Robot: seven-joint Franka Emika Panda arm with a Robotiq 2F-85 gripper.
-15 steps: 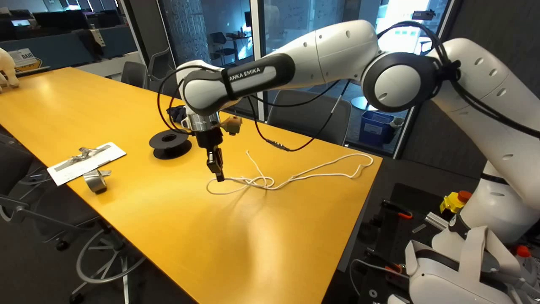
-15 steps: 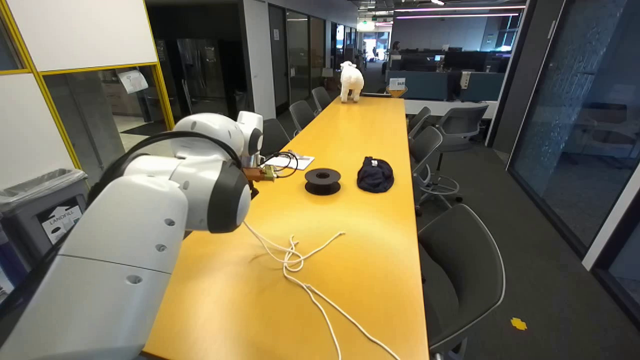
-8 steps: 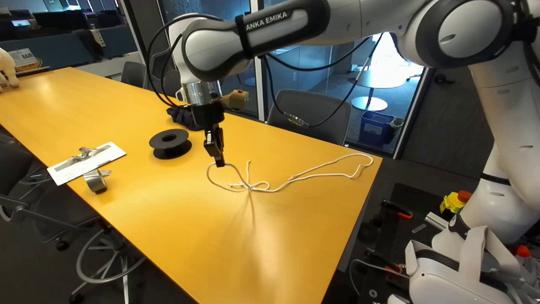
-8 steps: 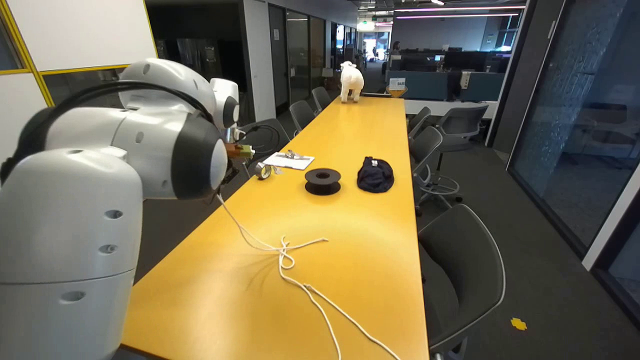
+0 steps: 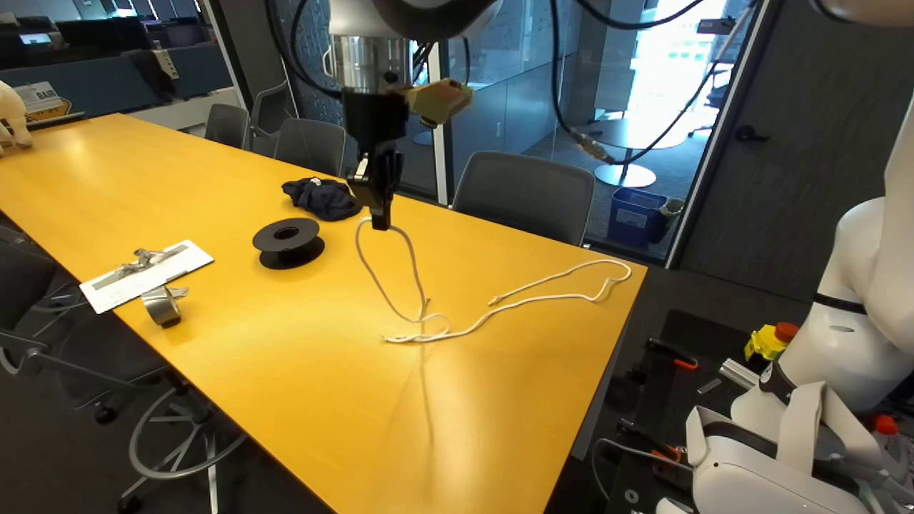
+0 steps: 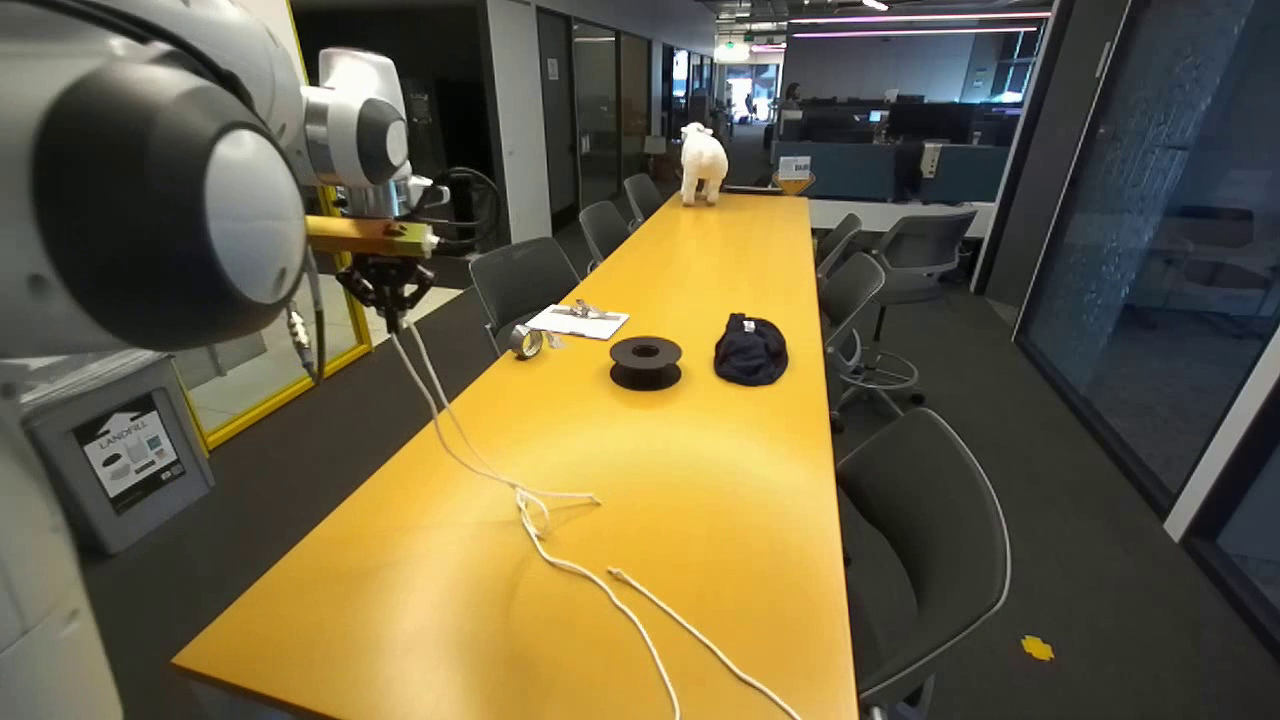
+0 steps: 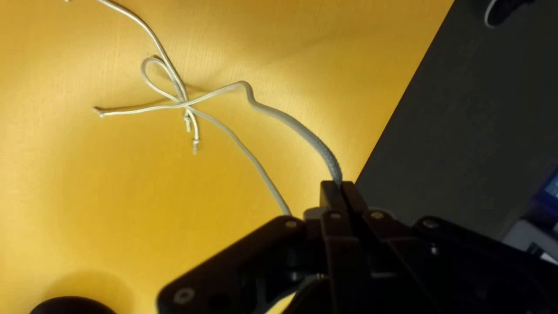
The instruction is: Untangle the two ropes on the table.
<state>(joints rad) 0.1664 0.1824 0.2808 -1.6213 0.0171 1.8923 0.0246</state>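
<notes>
Table [image 6: 690,265] open between spool [image 6: 645,376] and white animal figure [image 6: 703,160]; hanging rope [image 7: 300,127] bars space below jaws.

Smooth and glossy across the table [image 6: 690,470], with faint wood grain; braided, textile-like, low in sheen on the ropes [image 7: 301,129]; matt black, plastic-looking at the spool [image 5: 285,245]; soft, creased cloth in the dark bundle [image 6: 750,352] near one long edge; silvery and shiny at the tape roll [image 5: 161,307] by the opposite long edge; metallic at the clamp [image 5: 145,258] near it; fluffy plush on the toy animal [image 6: 703,163] at a far corner.
</notes>
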